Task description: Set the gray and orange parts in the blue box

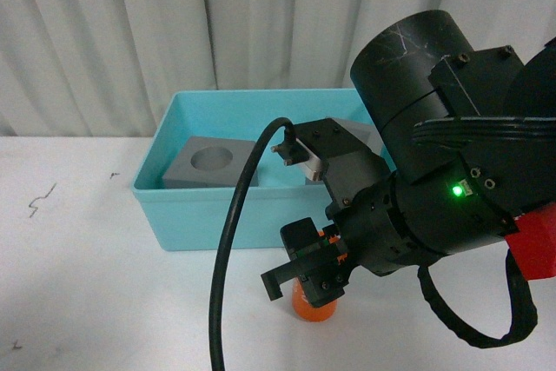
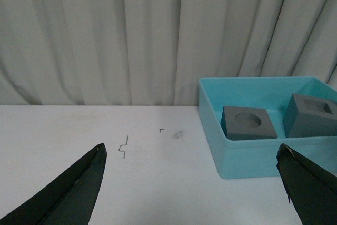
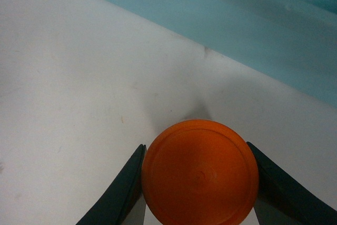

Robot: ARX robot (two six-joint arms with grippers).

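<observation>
Right gripper (image 3: 197,183) has the small orange plastic cylinder (image 3: 200,173) snug between its jaws, gripped on the round sides; looks light, rigid, probably slippery.

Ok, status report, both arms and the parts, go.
Left end effector open, empty. Right end effector closed on orange cylinder, on table before blue box. Both gray cubes boxed. Path clear.

White table (image 1: 104,284), a few dark scuff marks (image 1: 39,200) out at nine o'clock. The blue box (image 1: 208,215) sits on it toward twelve o'clock, up near the curtain. The orange cylinder (image 1: 313,308) stands on the tabletop at six o'clock, just in front of the box.
</observation>
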